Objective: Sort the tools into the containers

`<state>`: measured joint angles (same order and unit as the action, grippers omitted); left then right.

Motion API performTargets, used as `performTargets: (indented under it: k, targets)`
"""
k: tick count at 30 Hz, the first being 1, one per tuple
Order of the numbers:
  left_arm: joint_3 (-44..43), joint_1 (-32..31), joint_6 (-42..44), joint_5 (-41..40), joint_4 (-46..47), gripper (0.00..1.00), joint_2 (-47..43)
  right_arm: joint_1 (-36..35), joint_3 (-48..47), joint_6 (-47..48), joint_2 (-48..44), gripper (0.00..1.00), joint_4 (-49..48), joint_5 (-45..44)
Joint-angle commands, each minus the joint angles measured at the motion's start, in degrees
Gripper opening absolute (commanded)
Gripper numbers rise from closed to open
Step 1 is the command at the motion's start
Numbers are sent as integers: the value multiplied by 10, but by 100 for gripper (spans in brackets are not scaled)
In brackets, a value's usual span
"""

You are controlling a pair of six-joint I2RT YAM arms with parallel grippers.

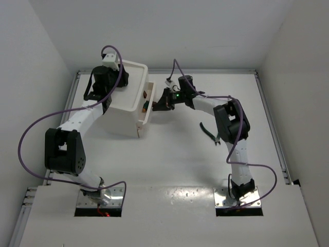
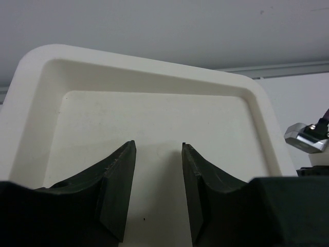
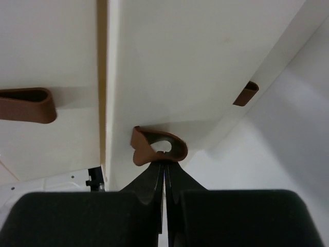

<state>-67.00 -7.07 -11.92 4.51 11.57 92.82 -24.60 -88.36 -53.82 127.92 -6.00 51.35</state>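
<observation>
Left gripper (image 2: 158,146) is spread open with nothing in it, hanging right over the box's recessed tray top (image 2: 154,110). Right gripper (image 3: 164,165) has its fingers squeezed together, tips touching a brown knob (image 3: 146,144) on the pulled-out drawer (image 1: 149,103). Can't tell if it's actually pinching it. The dark pliers (image 1: 209,133) lie on the table (image 1: 180,159), well to the right of that gripper.

Bright, even light; soft shadows, blurred close foregrounds.
</observation>
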Motion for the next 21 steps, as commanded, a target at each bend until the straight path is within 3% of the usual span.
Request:
performTargets:
  k: [1,9,21]
  targets:
    - [104,3,-15,-10,-414,48,90,-21,-32,-23,8,0,-35,22]
    - [104,3,-15,-10,-414,48,90,-39,-46,-58,32,0,-95,34]
    - [104,3,-15,-5,-414,48,90,-55,-108,-80,74,0,-107,28]
